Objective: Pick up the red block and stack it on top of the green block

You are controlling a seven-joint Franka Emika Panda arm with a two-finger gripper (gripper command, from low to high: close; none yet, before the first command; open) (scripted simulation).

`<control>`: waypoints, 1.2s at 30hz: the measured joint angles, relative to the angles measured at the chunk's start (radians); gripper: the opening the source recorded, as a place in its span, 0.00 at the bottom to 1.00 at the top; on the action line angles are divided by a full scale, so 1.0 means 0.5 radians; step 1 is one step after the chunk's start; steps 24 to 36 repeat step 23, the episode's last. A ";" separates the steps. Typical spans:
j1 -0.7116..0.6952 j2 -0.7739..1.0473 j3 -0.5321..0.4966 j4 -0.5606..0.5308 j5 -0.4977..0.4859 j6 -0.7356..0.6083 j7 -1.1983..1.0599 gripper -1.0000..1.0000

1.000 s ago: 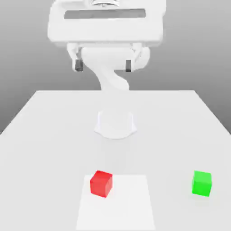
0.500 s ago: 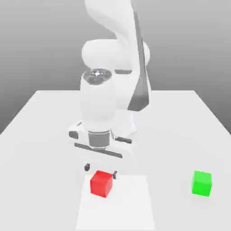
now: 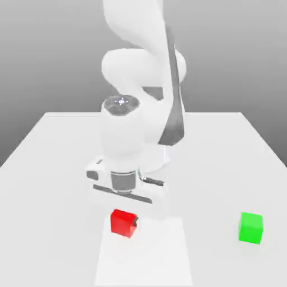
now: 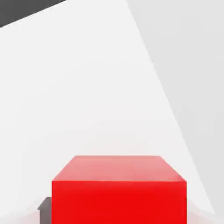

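Where the hand (image 3: 123, 218) comes down over the white patch (image 3: 144, 263), it is clamped on the red block (image 3: 123, 223), which sits directly beneath the hand's body. While the hand view shows the red block's upper face close up, the exterior view adds the green block (image 3: 250, 228), well apart on the surface (image 3: 218, 168) toward the exterior view's right.

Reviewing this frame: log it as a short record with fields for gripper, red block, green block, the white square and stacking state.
gripper: closed on the red block
red block: between the fingertips, at the white square's far edge in the exterior view
green block: on the table, toward the exterior view's right, clear of the white square
stack: not made; the blocks are well apart
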 joint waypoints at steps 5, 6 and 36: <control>0.175 -0.081 0.222 0.095 0.000 -0.179 0.270 0.00; 0.297 -0.075 0.271 0.132 -0.001 -0.210 0.355 0.00; 1.172 0.348 0.310 0.441 -0.210 -0.101 1.193 1.00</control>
